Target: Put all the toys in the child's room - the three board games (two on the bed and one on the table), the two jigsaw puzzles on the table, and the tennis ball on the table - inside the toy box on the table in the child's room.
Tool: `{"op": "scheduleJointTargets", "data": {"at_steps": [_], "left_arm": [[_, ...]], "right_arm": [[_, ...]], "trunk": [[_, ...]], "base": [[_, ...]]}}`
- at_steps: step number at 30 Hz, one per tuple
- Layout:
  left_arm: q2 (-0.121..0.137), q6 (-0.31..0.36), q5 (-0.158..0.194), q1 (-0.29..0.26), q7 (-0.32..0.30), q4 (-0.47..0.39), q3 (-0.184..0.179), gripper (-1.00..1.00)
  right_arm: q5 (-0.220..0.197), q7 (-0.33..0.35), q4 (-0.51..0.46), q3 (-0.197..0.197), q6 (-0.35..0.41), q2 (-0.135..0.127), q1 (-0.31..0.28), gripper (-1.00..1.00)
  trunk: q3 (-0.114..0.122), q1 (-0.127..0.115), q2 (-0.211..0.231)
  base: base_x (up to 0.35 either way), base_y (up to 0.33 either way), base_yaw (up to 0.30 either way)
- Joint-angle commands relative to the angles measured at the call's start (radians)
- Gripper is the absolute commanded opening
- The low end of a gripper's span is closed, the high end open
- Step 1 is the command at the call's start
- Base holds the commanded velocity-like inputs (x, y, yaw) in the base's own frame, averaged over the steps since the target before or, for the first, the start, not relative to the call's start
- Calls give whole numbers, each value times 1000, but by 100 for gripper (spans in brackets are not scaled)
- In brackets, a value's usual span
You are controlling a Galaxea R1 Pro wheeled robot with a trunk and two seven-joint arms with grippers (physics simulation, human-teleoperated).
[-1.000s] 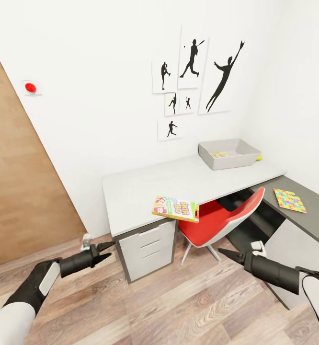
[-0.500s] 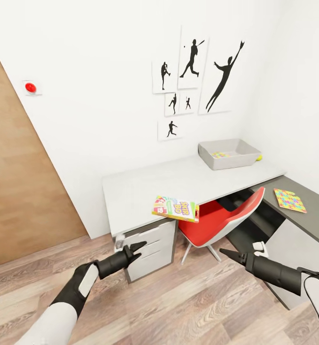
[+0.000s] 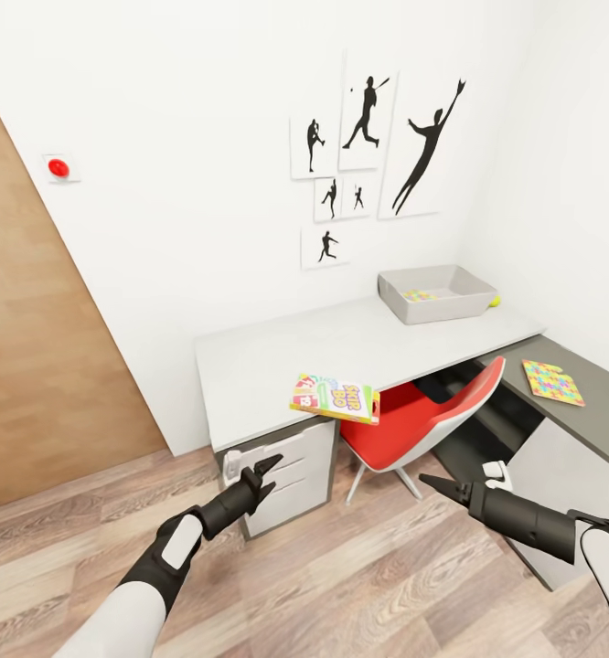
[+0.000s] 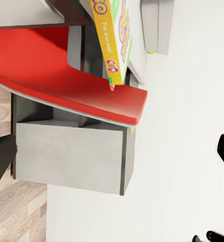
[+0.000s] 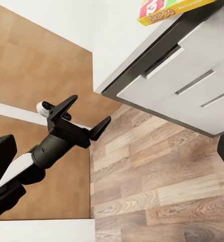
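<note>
The left end effector [image 3: 266,470] hangs empty, fingers spread, below the bench [image 3: 268,361] edge. At its 1 o'clock a board game [image 3: 336,397] overhangs that edge, so it looks easy to pinch. The right end effector [image 3: 432,483] waits, its opening unclear. Toy box [image 3: 437,294] sits at 2 o'clock, ball [image 3: 495,300] beside, a jigsaw puzzle [image 3: 552,381] on the lower section.

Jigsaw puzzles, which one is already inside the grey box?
The jigsaw puzzle lying in the toy box at the back of the table. The other jigsaw puzzle lies out on the lower dark-grey section, beyond the red chair.
</note>
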Motion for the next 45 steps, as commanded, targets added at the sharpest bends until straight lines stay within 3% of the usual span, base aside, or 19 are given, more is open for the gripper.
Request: {"op": "scheduleJointTargets", "data": {"at_steps": [1, 21, 41, 45], "left_arm": [[-1, 7, 3, -1, -1, 0, 5, 100], [-2, -2, 12, -1, -10, 0, 10, 100], [-4, -2, 12, -1, -1, 0, 10, 100], [-5, -35, 12, -1, -1, 0, 9, 100]], "right_arm": [[6, 7, 0, -1, 5, 0, -1, 100], [7, 7, 1, -1, 5, 4, 0, 100], [10, 6, 1, 0, 5, 10, 0, 100], [14, 6, 1, 0, 5, 10, 0, 100]], "trunk": [[-1, 0, -2], [7, 0, -2], [7, 0, -2], [10, 0, -2]], "base": [[-32, 0, -69], [-31, -56, -31], [118, -44, 67], [76, -61, 138]]}}
